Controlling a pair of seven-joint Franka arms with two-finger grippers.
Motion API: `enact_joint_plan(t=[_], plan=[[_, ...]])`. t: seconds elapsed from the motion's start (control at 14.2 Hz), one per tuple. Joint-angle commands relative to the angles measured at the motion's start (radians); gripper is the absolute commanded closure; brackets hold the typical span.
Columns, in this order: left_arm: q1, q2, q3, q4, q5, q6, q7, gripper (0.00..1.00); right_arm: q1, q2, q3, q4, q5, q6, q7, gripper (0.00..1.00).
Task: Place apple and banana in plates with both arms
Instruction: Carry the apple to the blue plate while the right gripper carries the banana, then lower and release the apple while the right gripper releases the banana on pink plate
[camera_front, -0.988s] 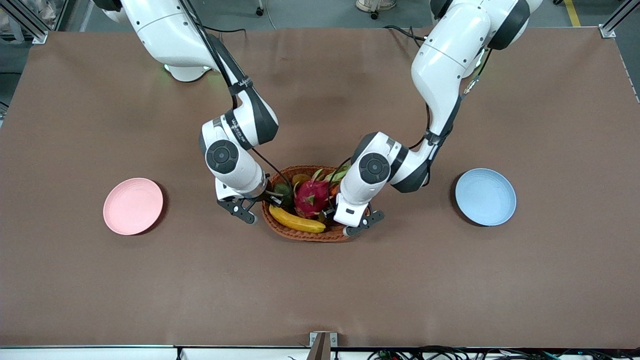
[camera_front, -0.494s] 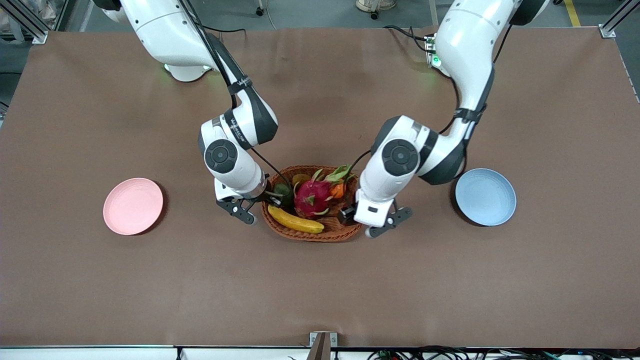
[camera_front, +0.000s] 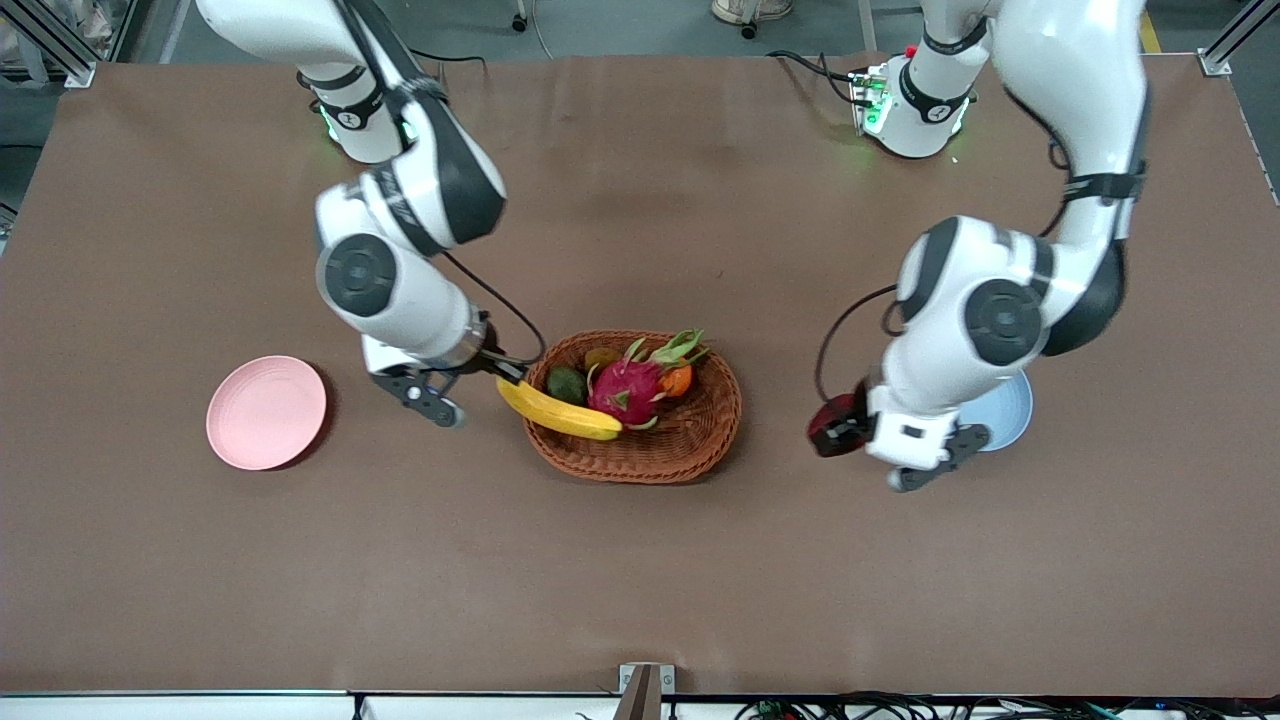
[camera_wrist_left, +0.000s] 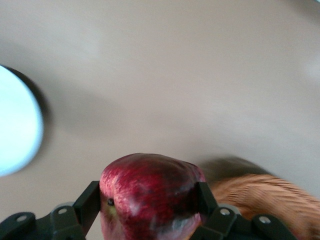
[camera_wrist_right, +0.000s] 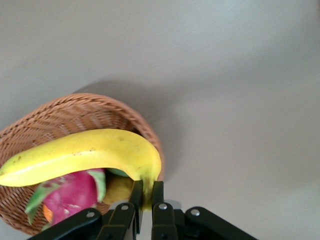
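My left gripper (camera_front: 838, 425) is shut on the dark red apple (camera_front: 830, 424), held in the air over the table between the wicker basket (camera_front: 700, 440) and the light blue plate (camera_front: 1005, 415); the apple fills the jaws in the left wrist view (camera_wrist_left: 150, 195). My right gripper (camera_front: 497, 378) is shut on the stem end of the yellow banana (camera_front: 555, 410), which hangs over the basket's rim at the right arm's end; it also shows in the right wrist view (camera_wrist_right: 85, 152). The pale pink plate (camera_front: 266, 411) lies toward the right arm's end of the table.
The basket holds a magenta dragon fruit (camera_front: 628, 388), a small orange (camera_front: 677, 380) and a dark green fruit (camera_front: 565, 384). The left arm's wrist covers part of the blue plate. Bare brown table lies all around.
My left gripper has lifted the apple out of the basket and carried it toward the blue plate. My right gripper has pulled the banana up and partly out of the basket toward the pink plate.
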Motion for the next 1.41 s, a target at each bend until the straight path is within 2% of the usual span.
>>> enact_joint_plan(t=[0.0, 0.28, 0.42, 0.56, 0.71, 0.92, 1.06, 1.34], plan=[[0.100, -0.152, -0.009, -0.206, 0.015, 0.008, 0.170, 0.61, -0.173, -0.058, 0.012, -0.031, 0.014, -0.112, -0.263, 1.00], [0.204, -0.196, -0.011, -0.323, 0.084, 0.034, 0.308, 0.61, -0.398, -0.061, 0.011, -0.076, 0.005, -0.144, -0.648, 1.00], [0.256, -0.205, -0.011, -0.399, 0.087, 0.121, 0.389, 0.61, -0.502, -0.054, 0.011, -0.107, 0.002, -0.133, -0.794, 1.00], [0.286, -0.199, -0.011, -0.479, 0.088, 0.244, 0.437, 0.61, -0.576, -0.048, 0.011, -0.123, 0.002, -0.123, -0.851, 1.00], [0.306, -0.183, -0.009, -0.550, 0.088, 0.356, 0.463, 0.61, -0.633, -0.046, 0.011, -0.197, 0.002, -0.048, -0.937, 0.99], [0.349, -0.127, -0.009, -0.596, 0.088, 0.465, 0.506, 0.61, -0.716, -0.019, 0.011, -0.248, 0.002, 0.050, -0.963, 0.99], [0.350, -0.097, -0.008, -0.607, 0.088, 0.508, 0.520, 0.61, -0.742, 0.010, 0.011, -0.247, 0.002, 0.092, -0.963, 0.99], [0.349, -0.080, -0.008, -0.605, 0.088, 0.513, 0.520, 0.61, -0.776, 0.064, 0.012, -0.247, 0.003, 0.167, -0.976, 0.97]])
